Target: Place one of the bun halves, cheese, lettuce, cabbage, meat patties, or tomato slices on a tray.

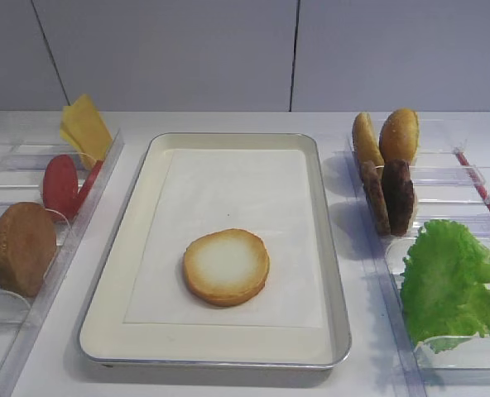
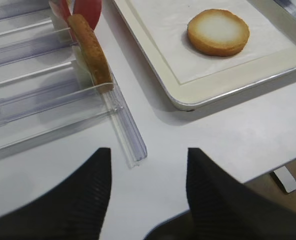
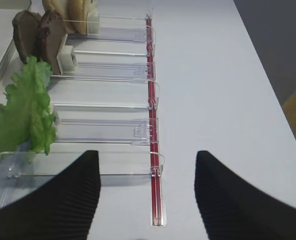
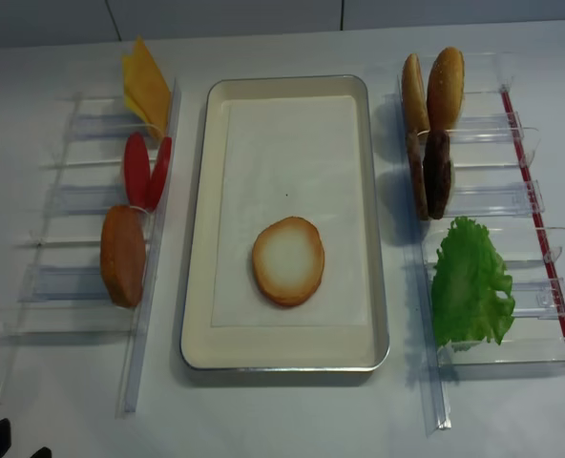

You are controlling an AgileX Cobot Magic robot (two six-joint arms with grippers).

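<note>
Exterior high view: a cream tray (image 1: 117, 277) with a metal rim and white paper liner lies at the centre of the white tabletop (image 1: 369, 376); one bun half (image 1: 227, 266), pale cut face up with a toasted rim, lies flat on the liner in the near half of the tray. Clear plastic bins (image 1: 30, 273) flank the tray: on the left stand yellow cheese slices (image 1: 85, 128), red tomato slices (image 1: 63, 186) and an all-brown bun half (image 1: 21, 248); on the right stand golden buns (image 1: 387, 136), two dark meat patties (image 1: 389, 197) and a frilly green lettuce leaf (image 1: 452, 281). Right wrist view: the right claw (image 3: 147, 200) hangs over the tabletop beside the right-hand bins, its two dark fingers (image 3: 63, 205) spread apart with nothing between them; the lettuce and patties sit to its upper left. Left wrist view: the left claw (image 2: 148, 187) hangs over bare tabletop near the tray's corner, jaws apart and empty; the bun half on the tray lies well apart from it at upper right, the brown bun half stands on edge in its bin. Realsense view: from above, the bun half rests on the liner in the tray's near half, towards the right of centre.
</note>
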